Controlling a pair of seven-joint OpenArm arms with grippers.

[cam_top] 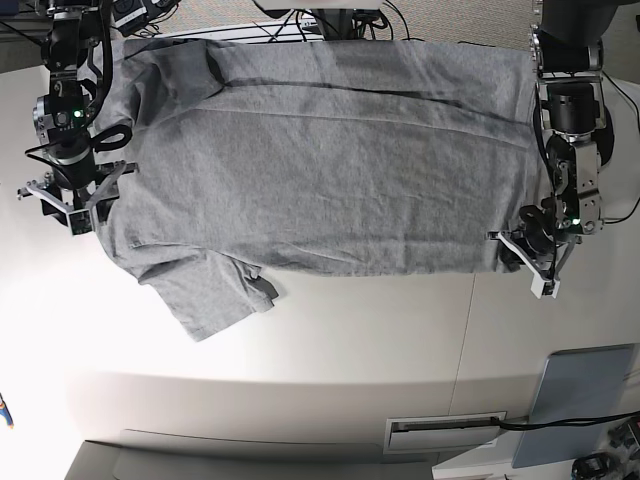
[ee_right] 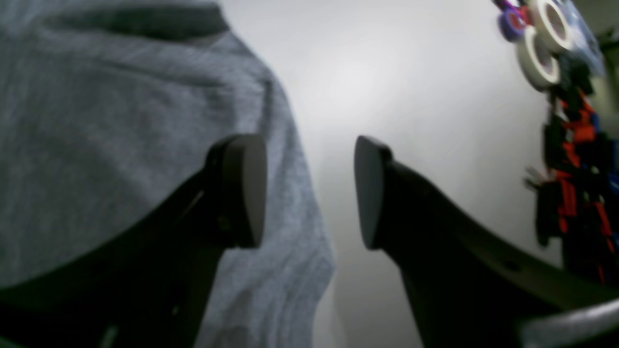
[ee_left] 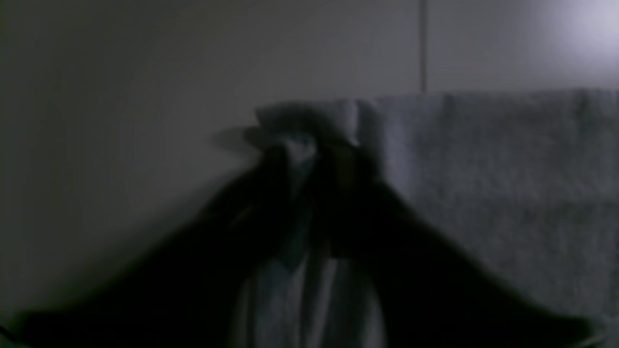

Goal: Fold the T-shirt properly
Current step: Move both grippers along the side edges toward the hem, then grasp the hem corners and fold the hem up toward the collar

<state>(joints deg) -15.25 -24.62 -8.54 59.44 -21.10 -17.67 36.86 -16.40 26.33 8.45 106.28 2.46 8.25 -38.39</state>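
Spread flat on the table (cam_top: pixel 330 320) with long axis running arm to arm, the T-shirt (cam_top: pixel 330 170): hem corner between the closing fingers of the left gripper (cam_top: pixel 528 250), while the right gripper (cam_top: pixel 72 205), its 2 fingers (ee_right: pixel 242 188) apart and empty, at the opposite shoulder edge.

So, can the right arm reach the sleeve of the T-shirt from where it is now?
Probably yes: the open right tool sits at the T-shirt edge, the sleeve nearby, nothing between.
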